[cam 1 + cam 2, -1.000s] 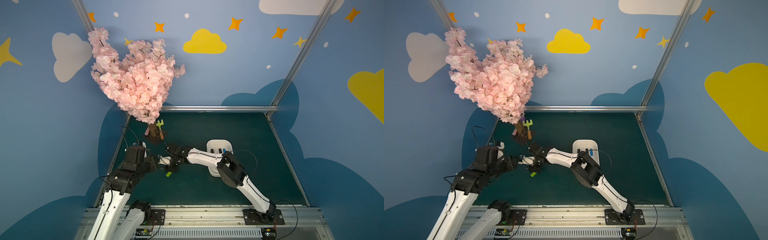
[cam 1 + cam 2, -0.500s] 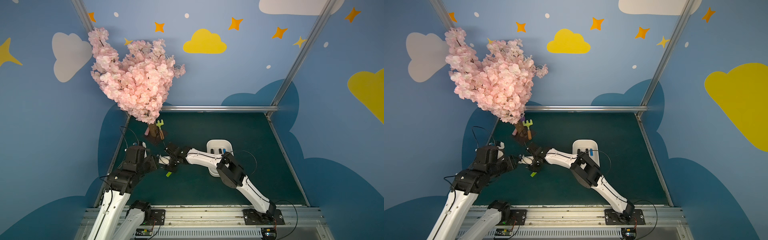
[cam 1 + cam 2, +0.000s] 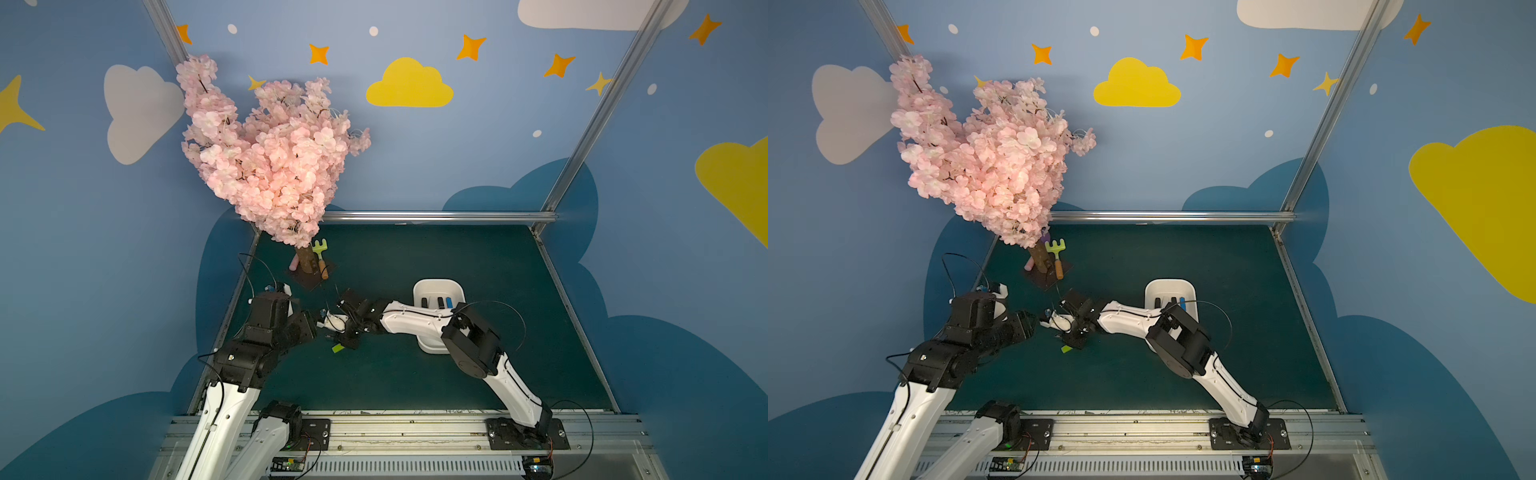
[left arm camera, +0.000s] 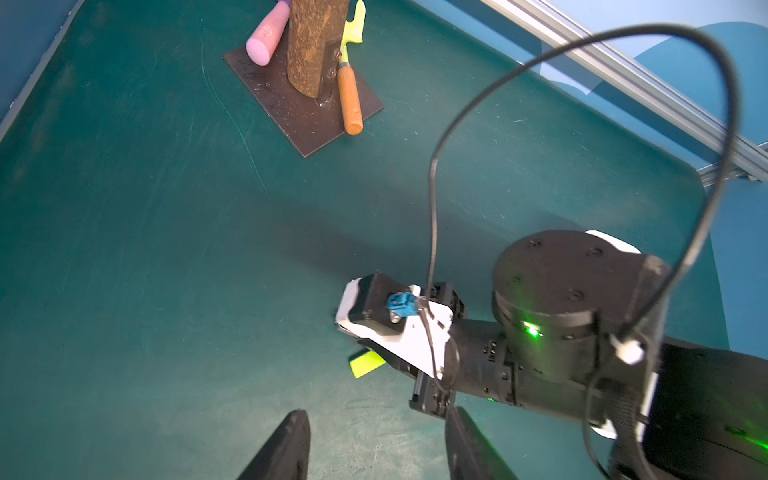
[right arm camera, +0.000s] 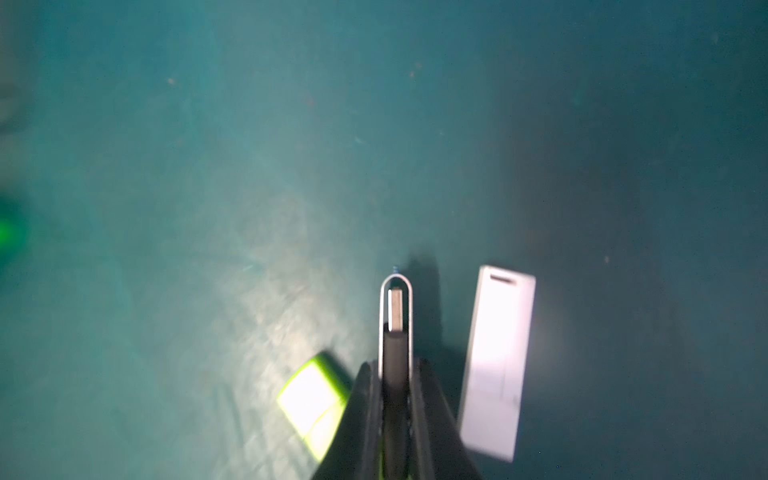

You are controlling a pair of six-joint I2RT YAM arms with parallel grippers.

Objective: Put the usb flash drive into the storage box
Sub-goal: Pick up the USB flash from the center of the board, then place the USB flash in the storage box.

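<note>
- At the left arm's tip, the left gripper (image 4: pixel 377 415) is partly hidden by its own wrist in both top views. In the left wrist view only two finger ends are seen, the rest being cut off by the frame.
- Beside it, the green drive (image 5: pixel 311 399) is blurred and partly covered by the right gripper (image 5: pixel 395 368) in the right wrist view. In both top views only one end of it is seen.
- The white drive (image 5: pixel 496 365) is seen in the right wrist view alone; elsewhere it is covered by the right arm (image 3: pixel 415 322).
- Within the box (image 3: pixel 437 286), the stored drives (image 3: pixel 424 301), two black and one blue, are seen with their near ends hidden behind the right arm.
- The black drive (image 5: pixel 394 349) is held over the left half of the mat (image 3: pixel 415 374), between the green drive and the white drive and well apart from the box. Whether the mat is touched cannot be told.
- Its long axis is laid along the fingers, with the metal loop end pointed away from the wrist. The white drive lies nearly parallel beside it, and the green drive is set askew.
- The left gripper is held partly spread; nothing is grasped or touched.
- The right gripper is clamped on the black drive's body, the loop end being left clear of the fingertips.
</note>
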